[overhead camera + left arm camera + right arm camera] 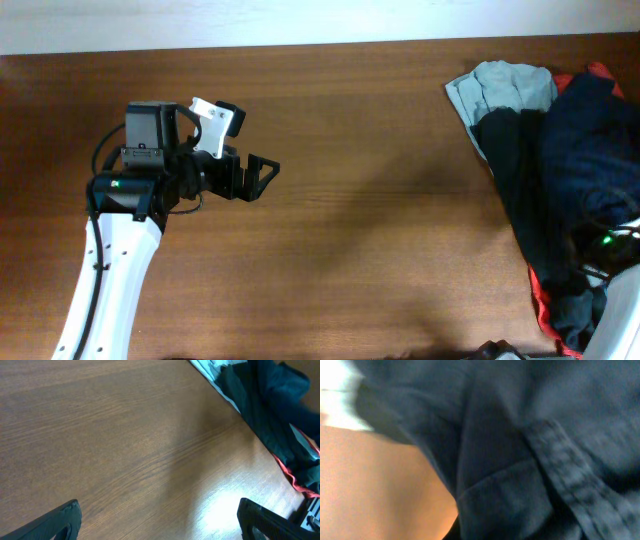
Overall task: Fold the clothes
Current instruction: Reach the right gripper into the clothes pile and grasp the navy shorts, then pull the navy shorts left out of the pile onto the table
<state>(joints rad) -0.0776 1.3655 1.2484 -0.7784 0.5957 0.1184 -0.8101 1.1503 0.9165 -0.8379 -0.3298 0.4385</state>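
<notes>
At the near edge, the right arm (618,305) reaches over the near end of the pile (545,215) of clothing, which lies at the right end of the bench (380,250). The right end effector is above the pile and only a bit of its fingers shows, at the bottom edge of its wrist view. It is closed tight, but I cannot tell whether cloth is pinched in it. Its wrist camera is filled, blurred and very close, by dark navy cloth with a stitched seam and a strap-like band, and a wedge of bench shows at lower left.

Well left of the pile, the left arm (110,270) rises from the near edge. The left end effector (265,178) is held above bare wood and points toward the pile, its fingers (62,520) spread wide with nothing between them.

A red shirt (543,298) peeks out as a thin edge along the pile's near left side and again at its far right corner. Over it a long black garment (515,185) runs down the pile's left flank from far to near. The shorts (590,130) sit bunched on top of the pile, in its far right part, overlapping the black garment. A pale grey-green shirt (500,88) forms the pile's far left corner.
</notes>
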